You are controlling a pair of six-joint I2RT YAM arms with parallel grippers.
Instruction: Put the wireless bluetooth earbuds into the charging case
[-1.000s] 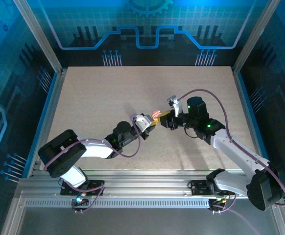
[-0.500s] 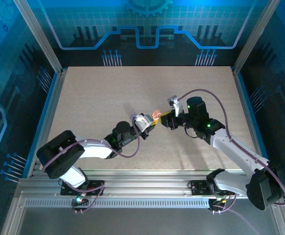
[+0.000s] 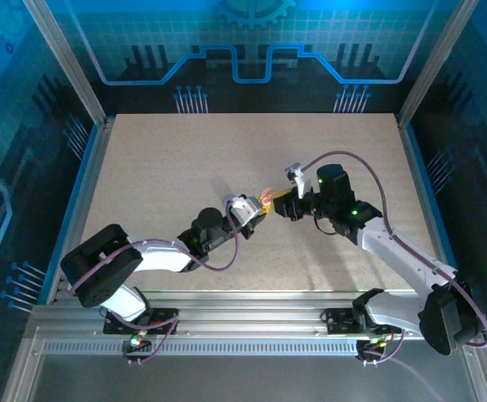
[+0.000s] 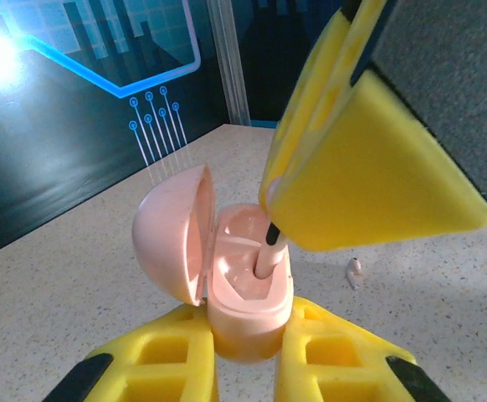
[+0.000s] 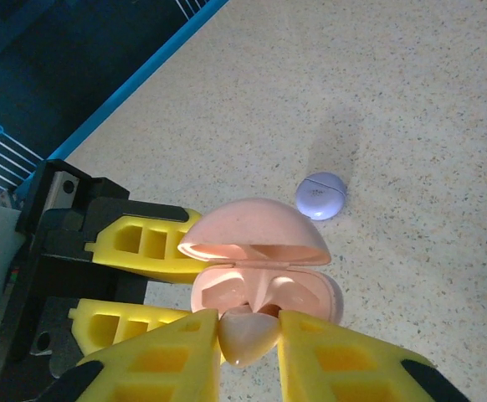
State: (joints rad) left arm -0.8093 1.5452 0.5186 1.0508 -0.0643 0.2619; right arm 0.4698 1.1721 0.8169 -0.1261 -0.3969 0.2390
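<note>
Pinching smooth stubby earbud [image 5: 245, 337], right gripper [image 5: 248, 328]; glossy pink clamshell case [image 5: 256, 233].

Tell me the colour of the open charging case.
The charging case is pale peach-pink, seen best in the left wrist view.

Two round cases: one pink charging case [image 4: 248, 301] with its lid up, one lavender case [image 5: 320, 195] shut. Two earbuds: a first earbud [image 5: 245, 337] at the pink case's socket, a second earbud [image 4: 355, 271] lying loose. Two arms, left arm [image 3: 156, 254] and right arm [image 3: 394, 247], carrying four yellow fingers [image 5: 143, 243] together. One desk [image 3: 160, 159].
</note>
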